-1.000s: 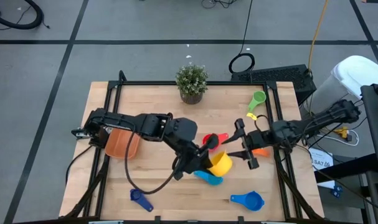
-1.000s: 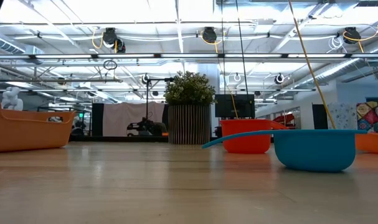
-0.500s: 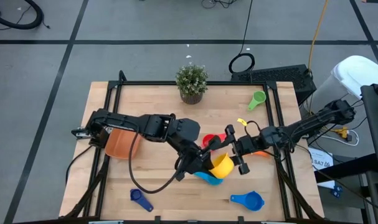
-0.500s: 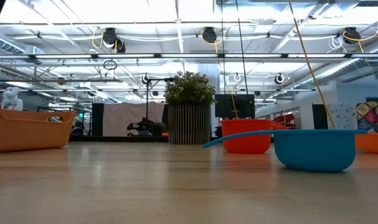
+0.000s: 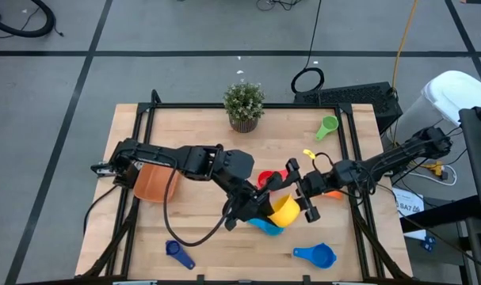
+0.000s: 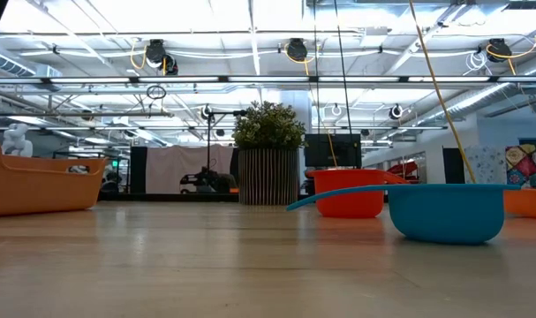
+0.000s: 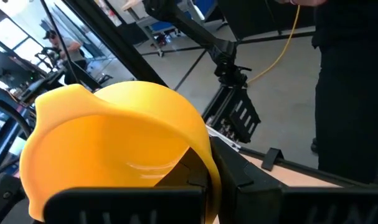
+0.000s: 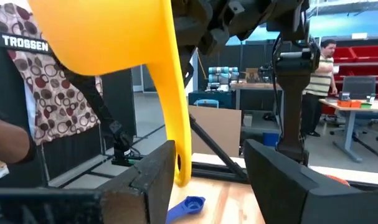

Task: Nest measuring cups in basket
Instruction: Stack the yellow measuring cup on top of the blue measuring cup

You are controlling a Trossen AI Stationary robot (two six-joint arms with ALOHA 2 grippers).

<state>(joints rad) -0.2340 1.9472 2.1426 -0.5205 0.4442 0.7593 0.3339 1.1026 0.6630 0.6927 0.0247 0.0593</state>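
A handover is under way above the table's middle. The left gripper (image 5: 260, 208) is clamped on the yellow cup (image 5: 281, 210), holding it aloft over the light blue cup (image 5: 265, 226). The right gripper (image 5: 298, 192) waits with jaws spread, the yellow handle (image 8: 179, 124) hanging between its fingers (image 8: 152, 177), not yet pinched. Next, I judge, the right must close on that handle before the left lets go. The basket (image 5: 154, 184) sits near the table's left edge.
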